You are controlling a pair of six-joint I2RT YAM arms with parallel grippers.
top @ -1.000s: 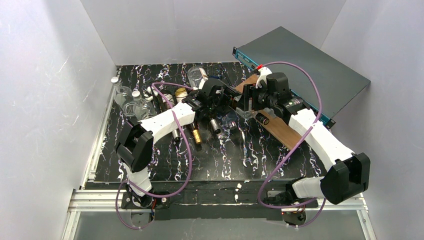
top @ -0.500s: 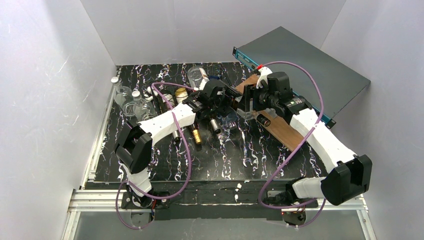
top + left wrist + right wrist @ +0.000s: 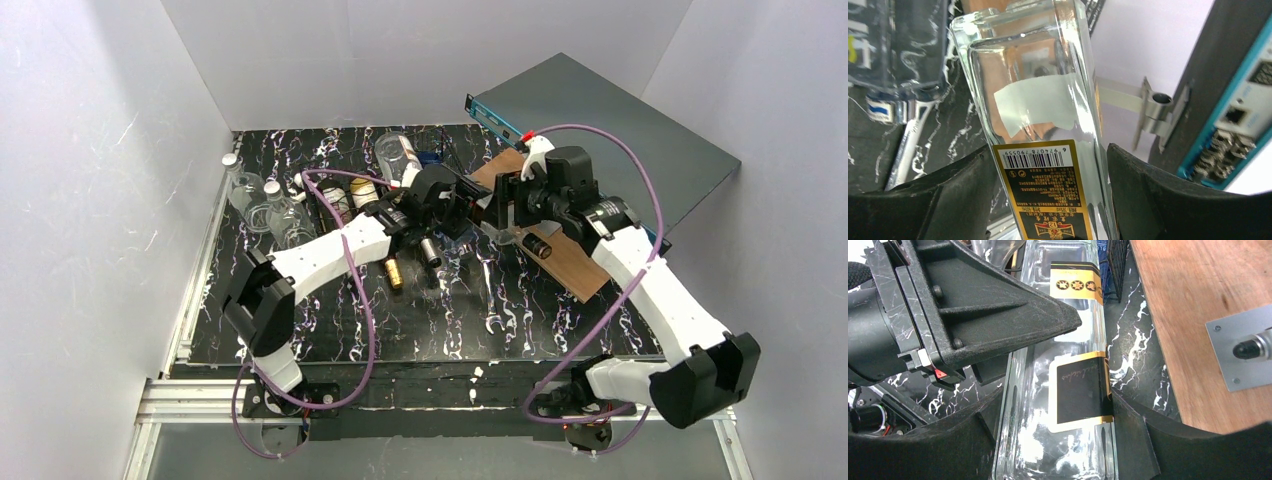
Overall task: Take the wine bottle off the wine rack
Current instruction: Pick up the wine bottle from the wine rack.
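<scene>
Bottle point(image 3: 1038, 100) inside left end effector point(image 3: 1048, 167)

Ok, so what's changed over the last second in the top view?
Both arms shifted toward the right with the clear bottle between them; the left gripper and the right gripper each clamp it. The right arm's elbow swung outward, toward the right wall. The other bottles in the wine rack, the wooden board and the grey box stayed put.
</scene>
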